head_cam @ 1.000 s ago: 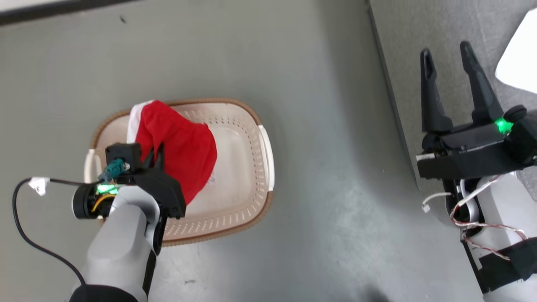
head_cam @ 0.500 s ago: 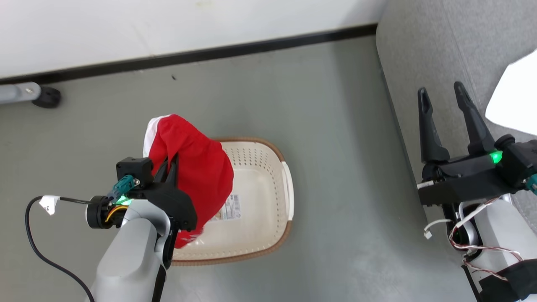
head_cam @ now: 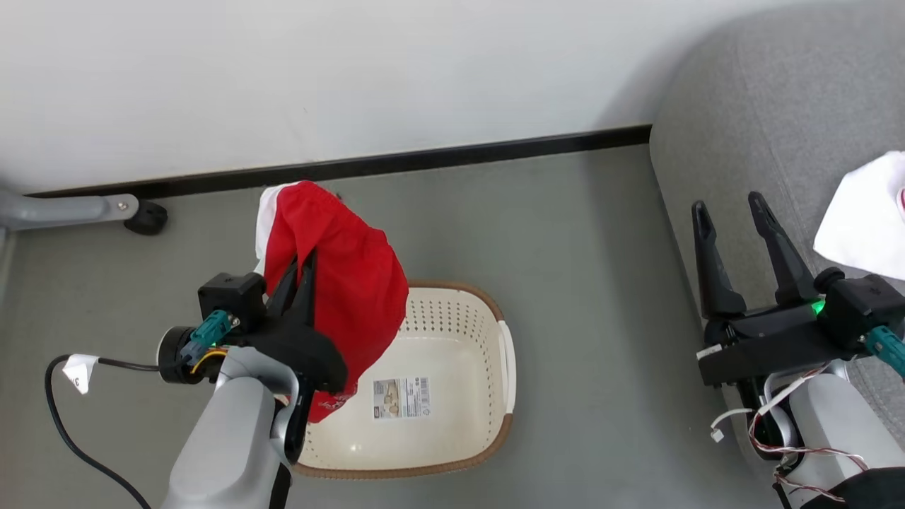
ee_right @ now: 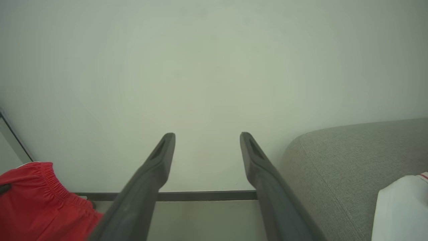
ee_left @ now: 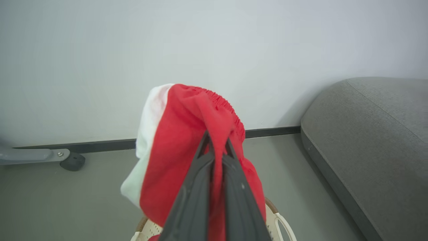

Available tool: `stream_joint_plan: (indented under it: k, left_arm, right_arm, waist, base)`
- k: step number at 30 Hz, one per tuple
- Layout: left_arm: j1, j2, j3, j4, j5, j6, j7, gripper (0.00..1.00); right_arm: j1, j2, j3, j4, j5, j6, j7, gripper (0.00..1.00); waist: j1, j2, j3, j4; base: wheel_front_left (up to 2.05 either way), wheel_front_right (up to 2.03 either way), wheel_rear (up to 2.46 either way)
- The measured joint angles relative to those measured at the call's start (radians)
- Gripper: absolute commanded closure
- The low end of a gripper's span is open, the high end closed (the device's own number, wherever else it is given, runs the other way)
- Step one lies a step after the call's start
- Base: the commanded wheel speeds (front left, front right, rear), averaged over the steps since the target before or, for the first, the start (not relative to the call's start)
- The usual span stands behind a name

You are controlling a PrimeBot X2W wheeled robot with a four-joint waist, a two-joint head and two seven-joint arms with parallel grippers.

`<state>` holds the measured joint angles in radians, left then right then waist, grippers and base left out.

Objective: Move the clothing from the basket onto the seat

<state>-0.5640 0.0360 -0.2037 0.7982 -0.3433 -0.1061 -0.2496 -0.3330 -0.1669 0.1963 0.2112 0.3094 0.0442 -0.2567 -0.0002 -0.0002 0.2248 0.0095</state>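
Now, left claw [head_cam: 302, 263] [ee_left: 217, 139]: clenched on a red fabric garment with a white side stripe and a gathered elastic edge [head_cam: 353, 283] [ee_left: 174, 167]; two long dark fingers pressed together, cloth pinched between them.
red garment: held up off the basket, draped around the left claw's fingers and bunched above them; lower end hanging over the basket's left part, contact with it impossible to tell; a corner also visible at the lower left of the right wrist view [ee_right: 33, 201].
basket: cream-white oval perforated plastic laundry basket with a brown woven-look rim and white side handles [head_cam: 463, 318] [ee_left: 277, 217], standing on the grey floor [head_cam: 594, 247], left of the sofa and well apart from it; barcode sticker [head_cam: 401, 398] showing on its floor.
seat: large light grey fabric sofa with a rounded corner [head_cam: 763, 141] [ee_left: 367, 134] [ee_right: 334, 160], at the right, set against the white wall [head_cam: 424, 71].
white garment: white cloth piece [head_cam: 866, 219] [ee_right: 401, 211] with a red marking, lying on the sofa, right of the right claw.
right claw [head_cam: 728, 205] [ee_right: 207, 135]: released, fingers spread wide with nothing between them, hovering over the sofa's left edge, pointing toward the wall.
far left: grey metal leg with a black caster [head_cam: 145, 215] beside the black skirting strip [head_cam: 459, 152].
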Motion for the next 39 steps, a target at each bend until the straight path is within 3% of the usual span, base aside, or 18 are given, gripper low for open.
stream_joint_plan:
  k: [23, 31, 39]
  left_arm:
    - [0.110, 0.001, -0.037, -0.553, 0.039, -0.009, -0.003, 1.00]
    - [0.113, 0.001, -0.065, -0.619, 0.040, -0.010, -0.003, 1.00]
    - [0.116, 0.001, -0.108, -0.635, 0.043, -0.010, -0.003, 1.00]
  right_arm:
    - [0.060, 0.028, 0.024, 0.060, 0.004, 0.019, 0.000, 0.00]
    - [0.055, 0.045, 0.049, 0.073, 0.004, 0.032, 0.000, 0.00]
    - [-0.027, 0.067, 0.160, 0.077, -0.001, 0.067, 0.000, 0.00]
  waist:
    - [0.0002, 0.0000, -0.116, 0.043]
    - [0.0002, 0.0002, -0.122, 0.043]
    - [0.0001, 0.0002, -0.133, 0.053]
  base:
    - [0.00, 0.00, 0.00]
    - [0.00, 0.00, 0.00]
    - [0.00, 0.00, 0.00]
